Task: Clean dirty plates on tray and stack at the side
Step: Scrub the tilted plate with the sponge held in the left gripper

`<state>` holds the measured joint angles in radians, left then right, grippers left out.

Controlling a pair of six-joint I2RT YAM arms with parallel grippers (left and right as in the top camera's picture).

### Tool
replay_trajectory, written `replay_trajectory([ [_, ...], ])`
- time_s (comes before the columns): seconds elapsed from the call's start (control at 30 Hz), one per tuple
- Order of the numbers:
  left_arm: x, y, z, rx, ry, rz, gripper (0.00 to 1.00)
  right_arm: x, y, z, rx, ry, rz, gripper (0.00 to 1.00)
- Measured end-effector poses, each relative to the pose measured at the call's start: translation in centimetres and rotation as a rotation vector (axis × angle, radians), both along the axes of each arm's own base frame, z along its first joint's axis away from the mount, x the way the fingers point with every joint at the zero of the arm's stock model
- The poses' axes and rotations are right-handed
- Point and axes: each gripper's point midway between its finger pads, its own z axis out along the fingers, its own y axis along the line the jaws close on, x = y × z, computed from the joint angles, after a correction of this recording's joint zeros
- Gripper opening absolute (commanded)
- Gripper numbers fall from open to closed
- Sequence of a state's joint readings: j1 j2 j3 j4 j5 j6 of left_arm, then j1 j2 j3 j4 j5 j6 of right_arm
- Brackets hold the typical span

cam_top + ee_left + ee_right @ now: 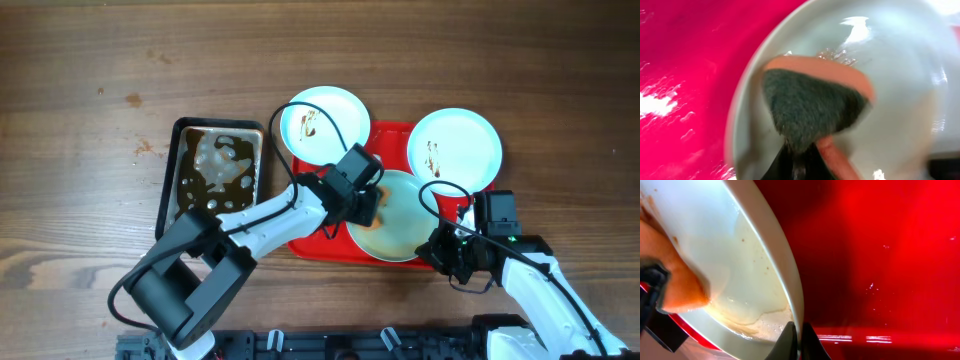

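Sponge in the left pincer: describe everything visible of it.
The sponge is two-layered: a salmon-orange foam layer and a dark green, fuzzy scouring layer facing the wrist camera. It looks bent, roughly triangular from here. The shut left pincer pinches its lower end. It presses against the wet inside of a pale plate over the red tray.

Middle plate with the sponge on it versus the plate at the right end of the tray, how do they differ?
The middle plate has a sponge pressed on it by the left end effector, and the right end effector pinches its rim; the right-hand plate is untouched. The middle plate looks wet with a brownish film; the right-hand plate shows one small brown smear. Both are round, shallow, pale plates on the red tray.
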<state>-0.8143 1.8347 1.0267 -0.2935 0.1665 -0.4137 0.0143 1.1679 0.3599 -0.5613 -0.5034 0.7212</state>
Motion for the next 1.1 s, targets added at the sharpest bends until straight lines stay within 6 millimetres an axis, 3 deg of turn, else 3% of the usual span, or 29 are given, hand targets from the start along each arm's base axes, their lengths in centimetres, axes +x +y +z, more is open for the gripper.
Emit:
replay_trajectory([
  [0.13, 0.2, -5.3, 3.4, -0.301, 0.030, -0.037, 0.04, 0.0, -0.1, -0.1, -0.008, -0.001, -0.001, 0.04],
  [0.23, -1.1, -6.5, 3.9, -0.347, 0.080, -0.046, 0.04, 0.0, -0.1, -0.1, -0.008, -0.001, -0.001, 0.04],
  [0.3, -2.2, -5.7, 2.7, -0.282, 0.128, -0.021, 0.04, 0.0, -0.1, -0.1, -0.008, 0.001, -0.001, 0.04],
  [0.5, -2.1, -1.0, -0.4, -0.060, 0.146, 0.069, 0.04, -0.8, -0.1, 0.0, -0.009, 0.041, -0.001, 0.04],
  [0.73, -0.2, 1.2, -0.8, 0.033, 0.056, 0.075, 0.04, -2.8, -0.5, 0.1, -0.031, 0.144, 0.001, 0.04],
  [0.9, 0.6, 1.2, -0.5, 0.066, -0.018, 0.064, 0.04, -2.8, -0.5, 0.1, -0.032, 0.142, 0.004, 0.04],
  [1.0, 0.8, 0.2, -0.1, 0.005, -0.020, 0.030, 0.04, -2.9, -0.6, 0.1, -0.036, 0.148, 0.004, 0.05],
  [1.1, 1.0, -2.1, 1.4, -0.143, -0.001, -0.015, 0.04, -2.9, -0.6, 0.1, -0.038, 0.148, 0.003, 0.04],
])
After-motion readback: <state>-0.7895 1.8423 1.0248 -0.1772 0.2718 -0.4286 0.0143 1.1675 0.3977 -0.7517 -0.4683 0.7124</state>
